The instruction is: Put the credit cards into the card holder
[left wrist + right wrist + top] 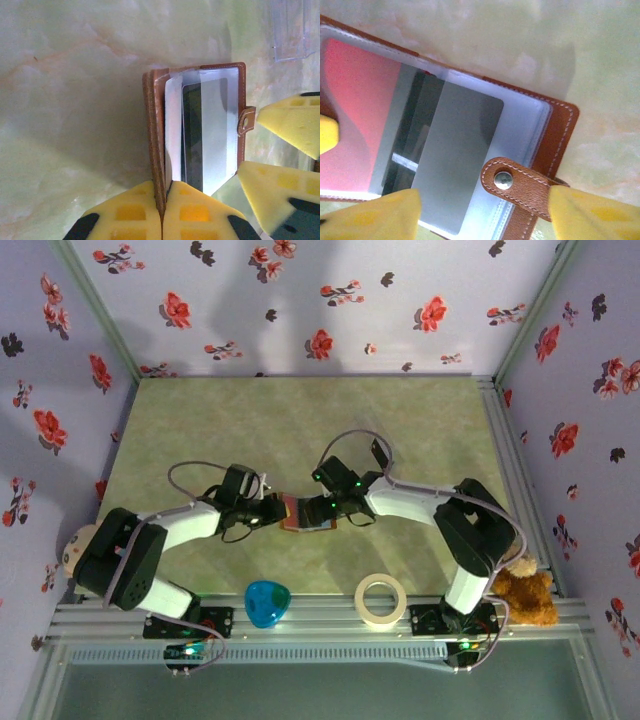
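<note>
Firmly clamped brown leather card holder (155, 125).
My left end effector (162, 220) pinches it; right end effector (482, 210) gapes around its tab (520, 182); dark card (450, 165) hazy.

Lilac walls (300, 300) with red and dark flowers, pale green marbled tabletop (300, 420), metal rails (320, 622)

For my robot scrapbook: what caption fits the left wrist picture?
Left gripper pinches the brown card holder by its cover, a dark card in its sleeve.
</note>
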Motion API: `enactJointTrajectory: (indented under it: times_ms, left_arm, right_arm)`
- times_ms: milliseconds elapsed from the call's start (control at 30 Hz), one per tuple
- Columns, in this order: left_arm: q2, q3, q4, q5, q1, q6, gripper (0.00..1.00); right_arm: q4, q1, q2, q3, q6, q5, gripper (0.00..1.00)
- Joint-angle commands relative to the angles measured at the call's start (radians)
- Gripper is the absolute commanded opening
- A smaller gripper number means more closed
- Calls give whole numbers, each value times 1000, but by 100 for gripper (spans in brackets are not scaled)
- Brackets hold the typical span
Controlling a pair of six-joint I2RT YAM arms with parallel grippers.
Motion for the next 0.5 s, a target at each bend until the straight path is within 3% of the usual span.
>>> enactJointTrajectory:
  times_ms: [0, 100, 467]
  left_arm:
    - [9, 7, -33, 7, 4, 20, 0]
    - [7, 11, -40, 7, 3, 5, 0]
    - [-12, 15, -60, -2, 4, -7, 0]
  right_arm:
    - [-59, 12, -24, 41, -41, 66, 78]
    - [-90, 36, 25, 91, -43, 109, 84]
    - [-131, 100, 184, 207, 1, 297, 85]
